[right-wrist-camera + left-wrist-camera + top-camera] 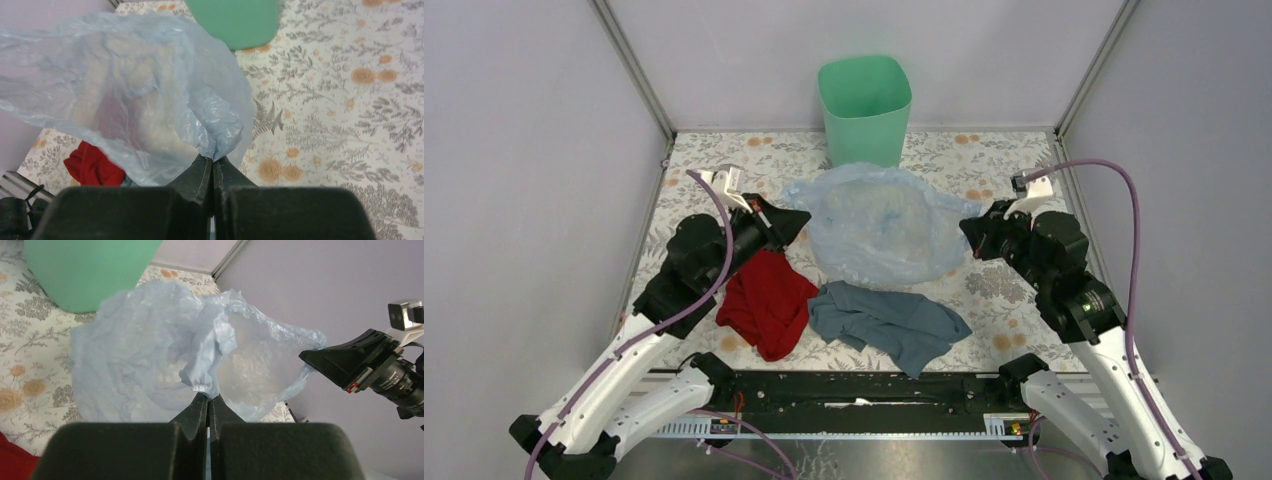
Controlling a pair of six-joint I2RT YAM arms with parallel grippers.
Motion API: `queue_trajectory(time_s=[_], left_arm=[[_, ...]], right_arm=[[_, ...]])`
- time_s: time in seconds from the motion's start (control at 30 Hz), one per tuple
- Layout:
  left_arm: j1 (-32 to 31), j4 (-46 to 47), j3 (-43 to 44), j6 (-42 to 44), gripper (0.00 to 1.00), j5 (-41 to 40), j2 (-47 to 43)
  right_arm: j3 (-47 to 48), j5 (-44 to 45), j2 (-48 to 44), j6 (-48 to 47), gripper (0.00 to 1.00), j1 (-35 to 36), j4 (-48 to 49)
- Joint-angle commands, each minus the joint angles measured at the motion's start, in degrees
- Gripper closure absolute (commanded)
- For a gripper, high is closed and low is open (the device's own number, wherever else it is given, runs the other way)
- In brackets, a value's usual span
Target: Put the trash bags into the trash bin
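The pale-blue translucent trash bag (879, 225) hangs spread between my two grippers, just in front of the mint-green trash bin (865, 108) at the back of the table. My left gripper (796, 222) is shut on the bag's left edge; in the left wrist view its jaws (208, 398) pinch a bunched fold of the bag (150, 350), with the bin (85, 270) behind. My right gripper (969, 232) is shut on the bag's right edge; in the right wrist view its jaws (213, 161) pinch crumpled film of the bag (135, 95), the bin (235, 20) beyond.
A red cloth (766, 300) lies at front left and a grey-blue cloth (889, 320) at front centre, both under or near the bag. The floral tablecloth (1014, 290) is walled by grey panels on three sides.
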Motion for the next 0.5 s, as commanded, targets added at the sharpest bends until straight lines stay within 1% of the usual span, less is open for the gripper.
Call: queue_trajectory(time_s=[0.0, 0.07, 0.13, 0.23, 0.3, 0.43, 0.47], left_arm=[[0.20, -4.49, -3.36, -1.12, 1.00, -0.47, -1.08], [0.24, -7.03, -4.05, -1.38, 1.00, -0.94, -2.12], [0.22, -8.56, -3.73, -1.28, 1.00, -1.03, -3.42], [0.22, -9.93, -0.96, 0.98, 1.00, -1.84, -5.49], [0.20, -10.96, 1.86, 3.19, 1.00, -2.40, -6.17], [0.21, -14.00, 6.35, 5.50, 1.00, -8.30, -5.14], [0.20, -13.99, 6.41, 5.63, 1.00, -8.87, -4.77]], right_arm=[[-4.76, 0.92, -1.80, 1.64, 1.00, -0.11, -3.39], [-6.08, 0.35, -2.39, 2.13, 1.00, -0.10, -3.41], [-5.21, 0.29, -2.42, 1.90, 1.00, -0.07, -4.03], [-0.82, 1.24, -1.76, 0.16, 1.00, -0.06, -4.97], [1.87, 1.92, -0.78, -0.97, 0.98, -0.07, -4.89], [2.69, 2.06, 1.04, -2.23, 0.97, -0.12, -3.54], [2.21, 3.58, 1.19, -2.23, 0.97, -0.09, -3.18]])
